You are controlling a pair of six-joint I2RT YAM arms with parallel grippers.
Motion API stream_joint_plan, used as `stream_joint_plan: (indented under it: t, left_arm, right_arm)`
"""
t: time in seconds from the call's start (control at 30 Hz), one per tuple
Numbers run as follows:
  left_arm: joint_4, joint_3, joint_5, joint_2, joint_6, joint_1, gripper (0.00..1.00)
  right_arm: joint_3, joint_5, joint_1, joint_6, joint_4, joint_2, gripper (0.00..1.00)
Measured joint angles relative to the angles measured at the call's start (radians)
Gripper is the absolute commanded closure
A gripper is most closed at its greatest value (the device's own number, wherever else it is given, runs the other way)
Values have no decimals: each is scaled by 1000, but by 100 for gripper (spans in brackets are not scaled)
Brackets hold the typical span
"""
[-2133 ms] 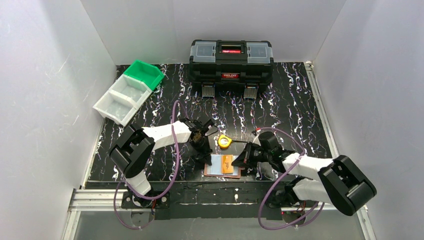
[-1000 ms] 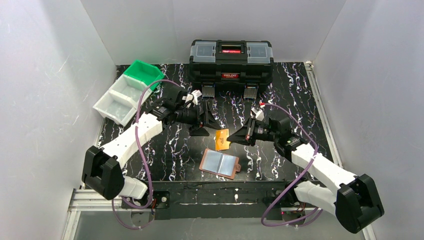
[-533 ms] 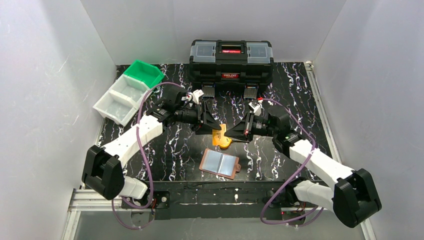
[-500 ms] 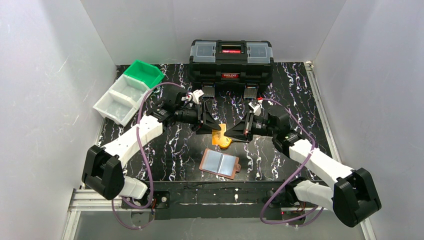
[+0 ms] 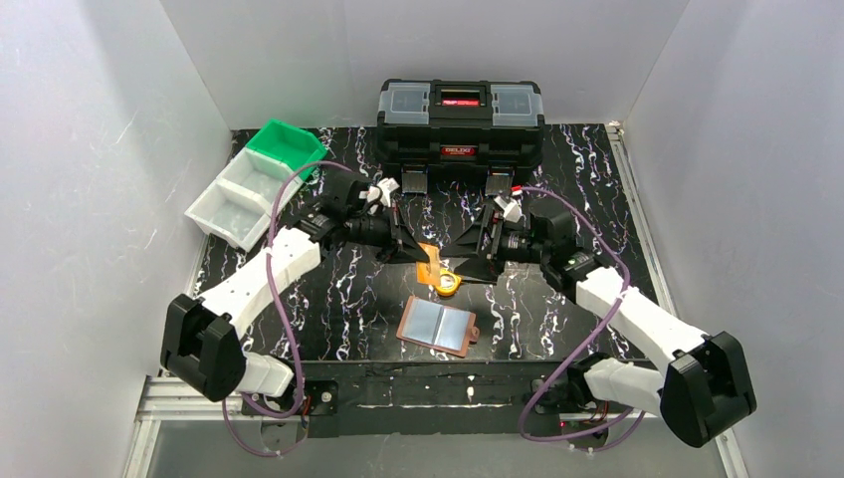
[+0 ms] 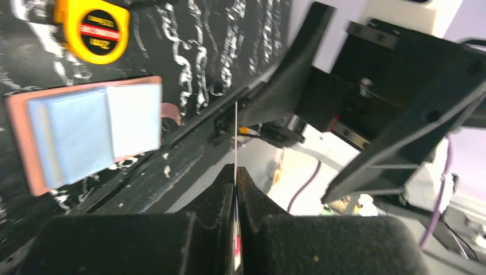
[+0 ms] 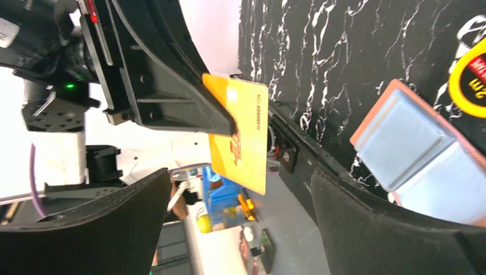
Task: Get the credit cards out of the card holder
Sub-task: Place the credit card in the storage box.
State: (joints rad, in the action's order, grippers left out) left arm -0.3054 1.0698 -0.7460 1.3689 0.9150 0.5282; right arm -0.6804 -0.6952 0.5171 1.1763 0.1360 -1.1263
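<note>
Currently the card holder (image 5: pixel 438 326) lies open and flat at lower centre of the top view, pale sleeves up. It looks like soft leather, light, and likely to slide or fold if tugged. Whether more cards sit in the sleeves I cannot tell.

The gold card (image 7: pixel 240 137) is in the air above it, centre frame. The left gripper (image 5: pixel 416 254) is clamped on one end, and the left wrist view shows the card edge-on between the closed fingers (image 6: pixel 226 189). The card reads thin, stiff, slick and very light, so take it by a short end, pads on the flat faces.

The right gripper (image 5: pixel 470 259) stands wide apart just beside the card's free end, holding nothing.

Room:
- The bench (image 5: pixel 577 199) has bare surface at right.
- The toolbox (image 5: pixel 460 119) closes the top edge.
- The bins (image 5: pixel 257 184) sit upper left.
- The tape measure (image 5: pixel 448 284) lies just under the card, so lower with care.
</note>
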Motion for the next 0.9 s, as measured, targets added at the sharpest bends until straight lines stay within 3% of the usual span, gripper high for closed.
stream_joint_plan:
  t: [0.2,0.43,0.7,0.9]
  left_arm:
    - [-278,179,261,-4,-108,-53,100]
    - [-476,395,540,37,-212,-285,100]
    - [-422,615,699,348,-251,-472,100]
    - [-321,866,742,658,-246,-575,100]
  right_arm:
    - [-98,85,0,-150,-227,37,2]
    - [-97,142,0,-245,-374,46,2]
    - [-100,177,0,-333,-473,24,2]
    - [-118,196,0,-372,-518,22,2]
